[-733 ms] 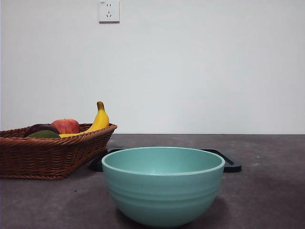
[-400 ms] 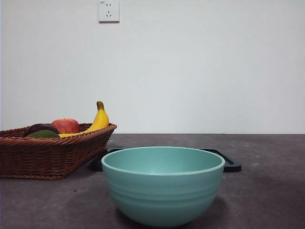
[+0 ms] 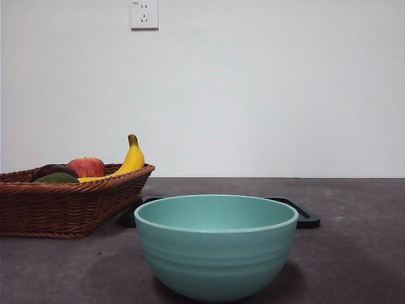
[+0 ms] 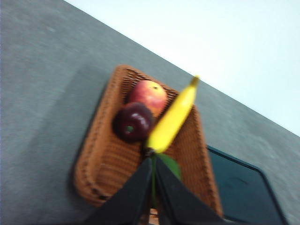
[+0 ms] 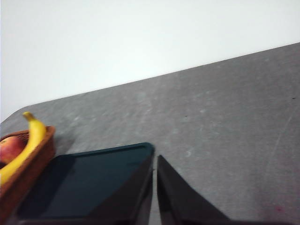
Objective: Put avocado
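Observation:
The avocado (image 3: 58,179) is a dull olive-green fruit lying in the brown wicker basket (image 3: 69,206) at the left of the front view. In the left wrist view only a green sliver of the avocado (image 4: 169,165) shows behind my left gripper (image 4: 153,164), which hangs short of the basket (image 4: 98,164), on the near side, with its jaws shut and empty. My right gripper (image 5: 154,161) is shut and empty short of the dark tray (image 5: 84,180), on the near side. Neither gripper shows in the front view.
The basket also holds a red apple (image 3: 87,166), a dark purple fruit (image 3: 53,170) and a banana (image 3: 131,158). A teal bowl (image 3: 216,246) stands at the front centre. A black tray (image 3: 297,212) lies behind it.

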